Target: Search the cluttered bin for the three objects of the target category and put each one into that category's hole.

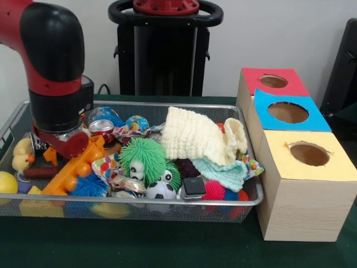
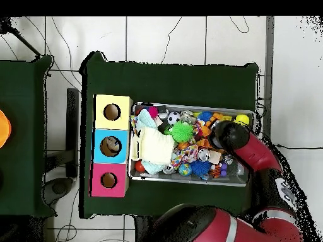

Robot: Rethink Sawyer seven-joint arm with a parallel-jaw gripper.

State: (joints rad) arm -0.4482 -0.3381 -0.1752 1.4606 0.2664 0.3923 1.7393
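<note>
The cluttered bin (image 1: 252, 196) (image 2: 249, 183), a shallow basket of silver wire mesh, is being shown on a dark green table (image 1: 167, 245) (image 2: 170, 79), packed with toys. In the front view the red and black arm (image 1: 53, 72) (image 2: 249, 148) is being lowered into the picture-left end of the bin, and its gripper (image 1: 66, 142) is being hidden among the clutter beneath the wrist, so whether it is open or closed cannot be told. Just beside the wrist, a shiny metal can (image 1: 102, 129) is being seen next to a long orange plastic toy (image 1: 72, 167). A cream knitted cloth (image 1: 195, 137) (image 2: 156, 145) is being draped over the picture-right part of the pile, with a green spiky ball (image 1: 143, 156) (image 2: 182, 131) and a small soccer ball (image 1: 160, 190) in front of it. A yellow duck (image 1: 22, 154) is being seen at the picture-left wall. No crushed clear bottle is being made out with certainty in either view. Touching the bin's picture-right end, three wooden boxes are being lined up in a row: a yellow-topped box (image 1: 307, 153) (image 2: 112, 112) nearest the camera, a blue-topped box (image 1: 287, 111) (image 2: 111, 146) in the middle, and a red-topped box (image 1: 273, 82) (image 2: 108, 180) farthest, each with a round hole in its top.
</note>
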